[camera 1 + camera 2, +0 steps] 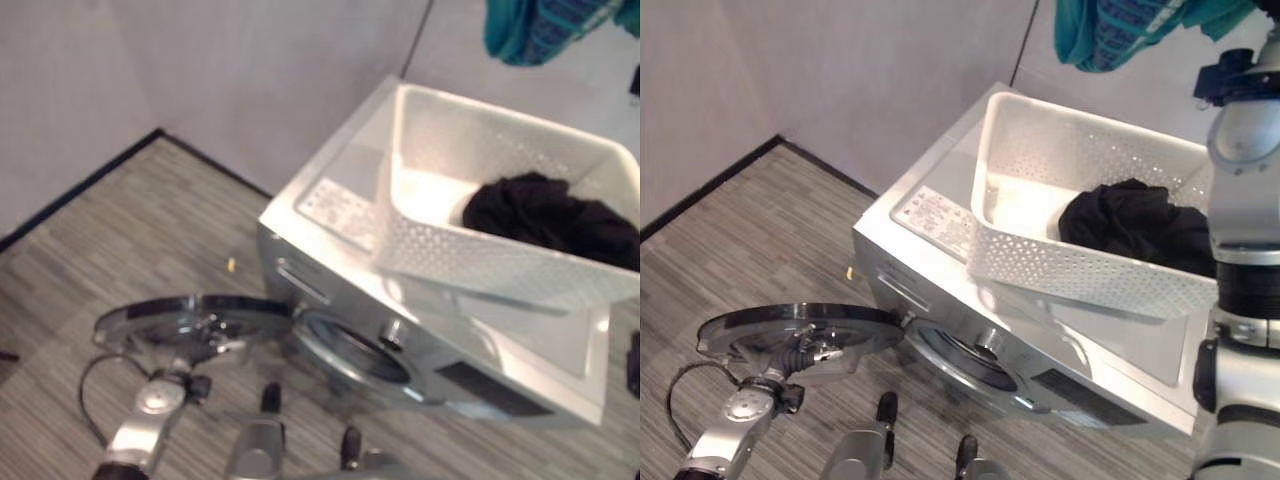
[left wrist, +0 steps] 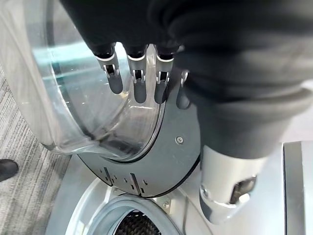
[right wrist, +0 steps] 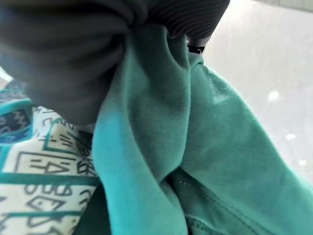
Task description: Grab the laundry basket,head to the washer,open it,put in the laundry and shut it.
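Note:
The white washer (image 1: 330, 200) stands low in front of me with its round glass door (image 1: 190, 320) swung wide open to the left. My left hand (image 2: 139, 78) rests straight fingers against the door's glass, open. The drum opening (image 1: 960, 360) is uncovered. A white perforated laundry basket (image 1: 1070, 270) sits tilted on the washer's top, with a black garment (image 1: 1135, 225) inside it. My right hand (image 3: 73, 49) is raised high, shut on a teal patterned garment (image 1: 1120, 30) that hangs above the basket's far side.
A pale wall runs close behind the washer, with a dark baseboard (image 1: 90, 180) along the grey striped floor. A small yellow scrap (image 1: 231, 265) lies on the floor left of the washer. Open floor lies to the left of the door.

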